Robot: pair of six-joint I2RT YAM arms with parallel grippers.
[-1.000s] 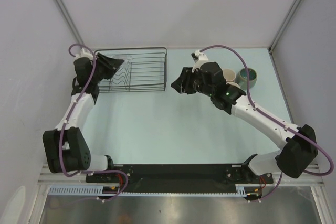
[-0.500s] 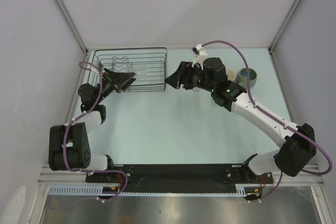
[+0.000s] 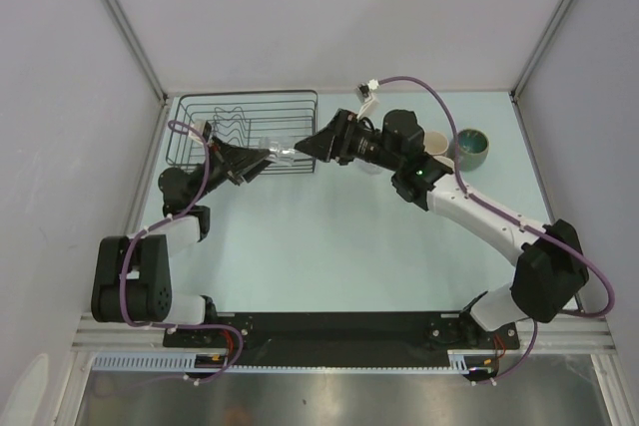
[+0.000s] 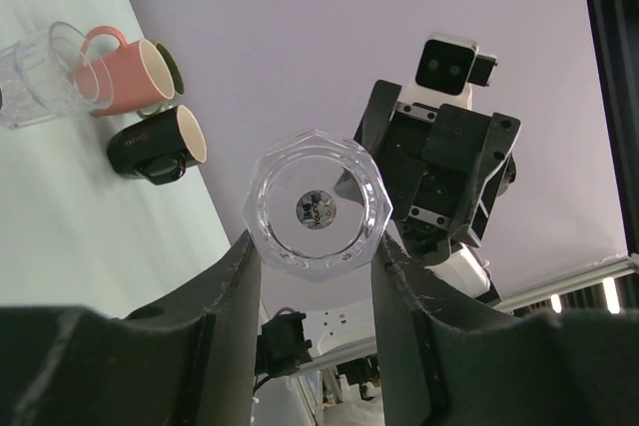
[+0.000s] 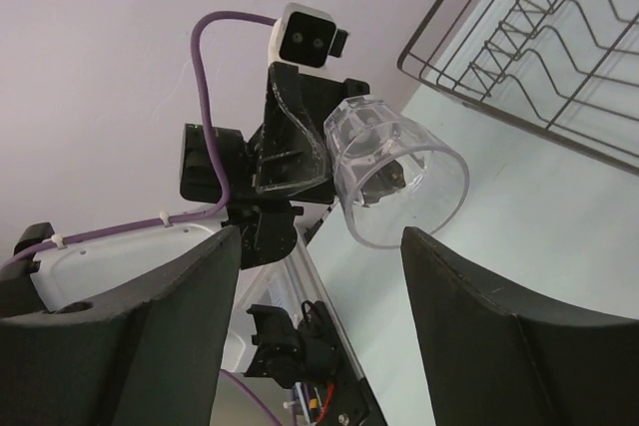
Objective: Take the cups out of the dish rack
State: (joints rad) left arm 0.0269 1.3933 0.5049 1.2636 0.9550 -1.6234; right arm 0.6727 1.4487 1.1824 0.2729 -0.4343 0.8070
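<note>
The left tool [image 4: 316, 246] grips the clear glass tumbler [image 4: 318, 212] sideways, mouth toward the wide-open, empty right tool [image 5: 312, 246], likely for a handover.

No legible text found. A round label [image 4: 318, 211] on the clear glass tumbler's [image 4: 283, 189] base carries print, possibly a brand, too small to read.
</note>
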